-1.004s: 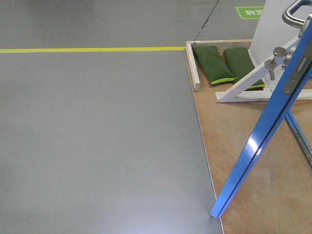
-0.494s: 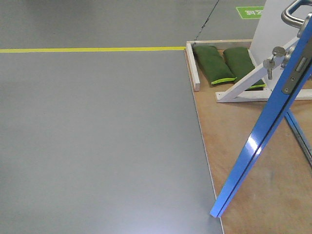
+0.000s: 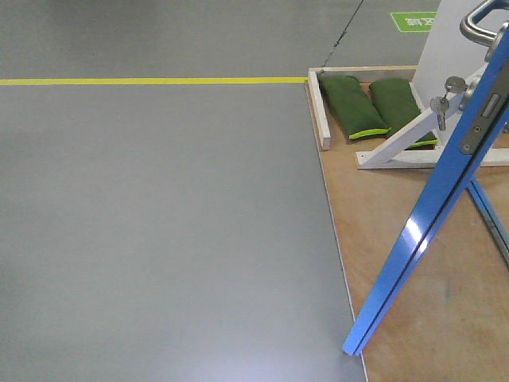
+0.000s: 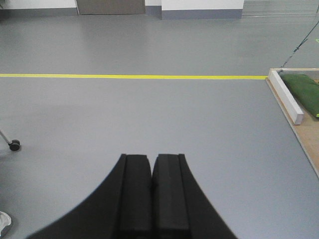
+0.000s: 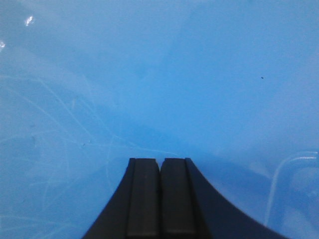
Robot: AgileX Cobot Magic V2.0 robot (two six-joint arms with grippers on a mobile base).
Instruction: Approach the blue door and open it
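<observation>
The blue door [image 3: 421,215] runs off the top and right edges of the front view; its lever handle [image 3: 468,29] is clipped there too; the green floor sign [image 3: 413,21] is cut at the right by the white panel, its lettering too small to read; the white brace [image 3: 406,131] hides part of one sandbag [image 3: 390,95]; in the left wrist view a caster [image 4: 14,145] shows at the left edge, what it carries out of frame.

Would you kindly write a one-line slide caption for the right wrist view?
Right gripper, jaws closed and empty, faces the glossy blue door that fills the frame.
</observation>
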